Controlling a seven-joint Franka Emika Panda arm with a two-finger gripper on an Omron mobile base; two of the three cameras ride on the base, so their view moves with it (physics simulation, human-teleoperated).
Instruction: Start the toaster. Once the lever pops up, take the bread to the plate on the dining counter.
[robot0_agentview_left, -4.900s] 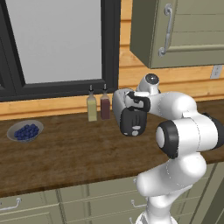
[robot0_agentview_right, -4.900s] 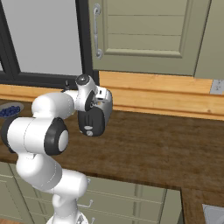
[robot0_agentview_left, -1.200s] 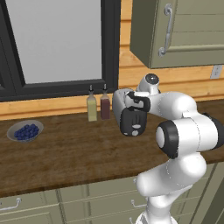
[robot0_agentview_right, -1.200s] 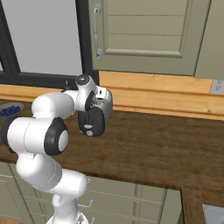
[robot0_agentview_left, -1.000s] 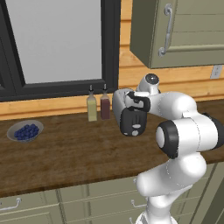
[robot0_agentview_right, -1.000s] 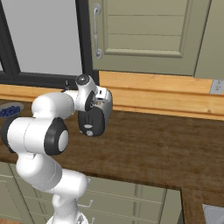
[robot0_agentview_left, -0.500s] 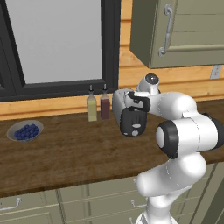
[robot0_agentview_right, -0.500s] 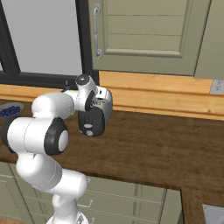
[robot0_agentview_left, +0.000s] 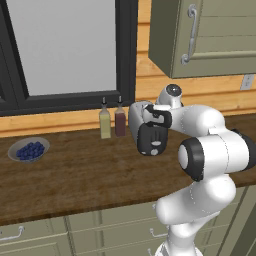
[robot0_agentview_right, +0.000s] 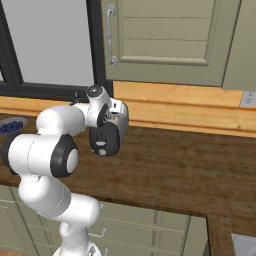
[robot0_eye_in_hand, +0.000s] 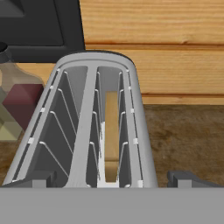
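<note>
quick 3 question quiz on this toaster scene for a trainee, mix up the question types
1. True or false: the bread stands in the right-hand slot of the toaster, as the hand view shows it.
2. How many slim bottles stand beside the toaster on the counter?
3. The tool above the toaster is: A) shut on the bread, B) open and holding nothing, C) shut on a bottle.

Key: 1 true; 2 two; 3 B
</note>
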